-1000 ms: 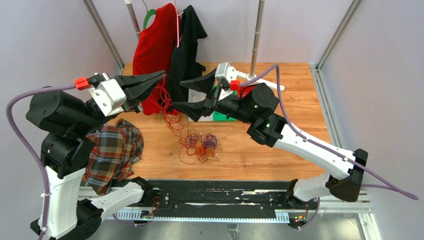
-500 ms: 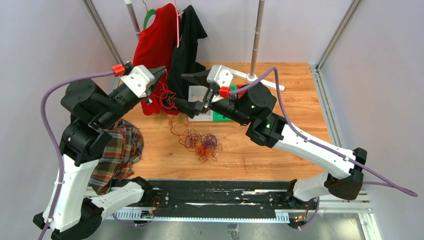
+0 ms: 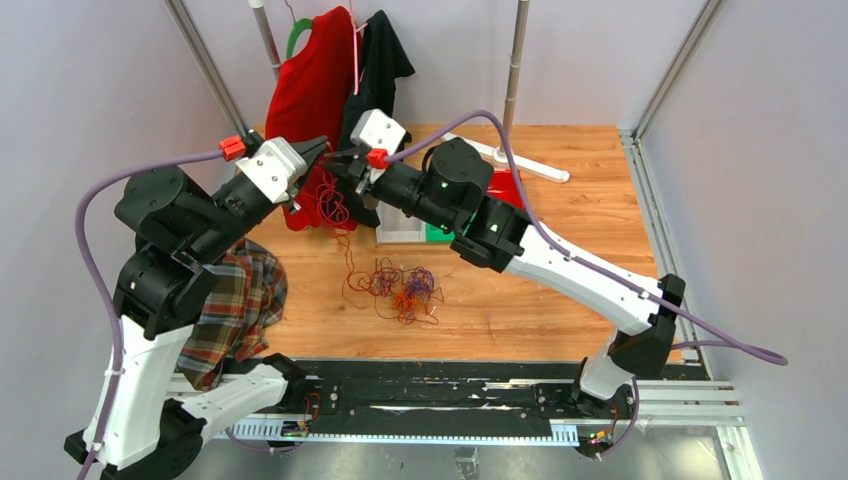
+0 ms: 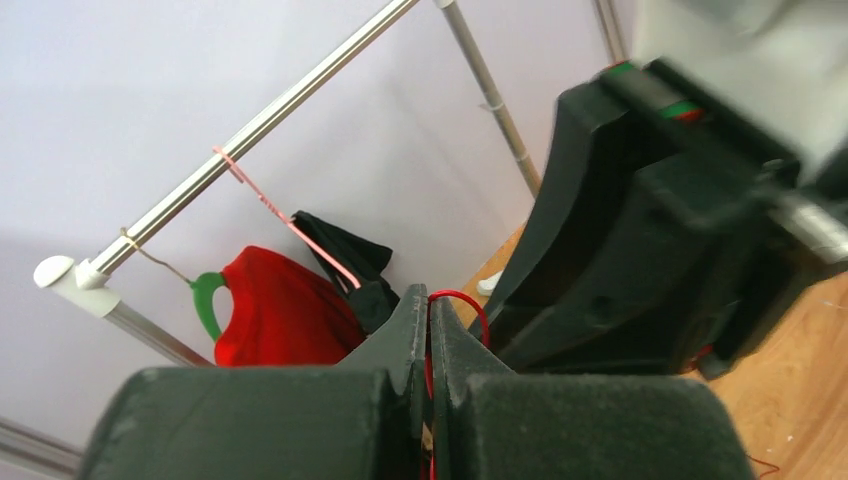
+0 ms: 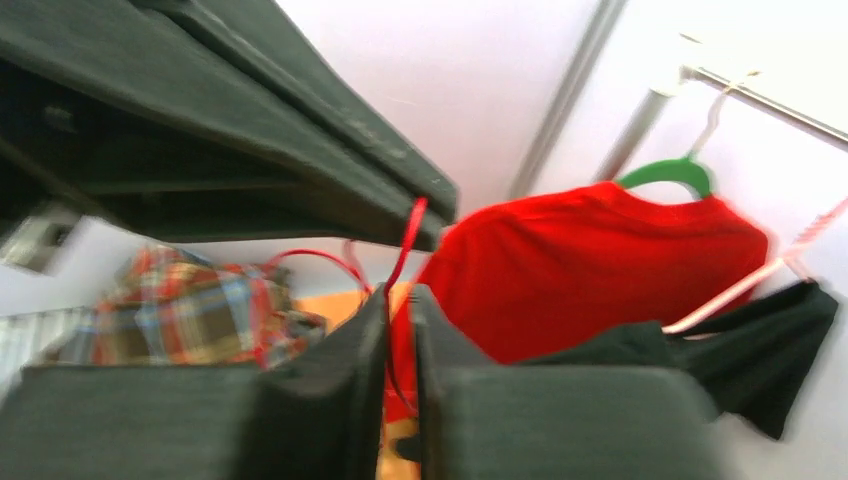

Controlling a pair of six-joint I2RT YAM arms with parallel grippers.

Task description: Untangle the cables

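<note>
The cables (image 3: 405, 285) sit in a loose red, orange and purple knot mid-tabletop. One red strand (image 3: 330, 200) rises from it toward the far left corner. The left gripper (image 3: 320, 147) is pinched tight on that strand. The right gripper (image 3: 342, 165), just beside it, looks closed on it too. It's thin, light, springy wire, I'd say, and quick to snag, so grasp a single free strand, never the knot.

I count: cables (image 3: 405, 285), 1 tangle, maybe 3 colours | red garment (image 3: 300, 100) 1 | black garment (image 3: 385, 60) 1 | plaid cloth (image 3: 235, 300) 1
</note>
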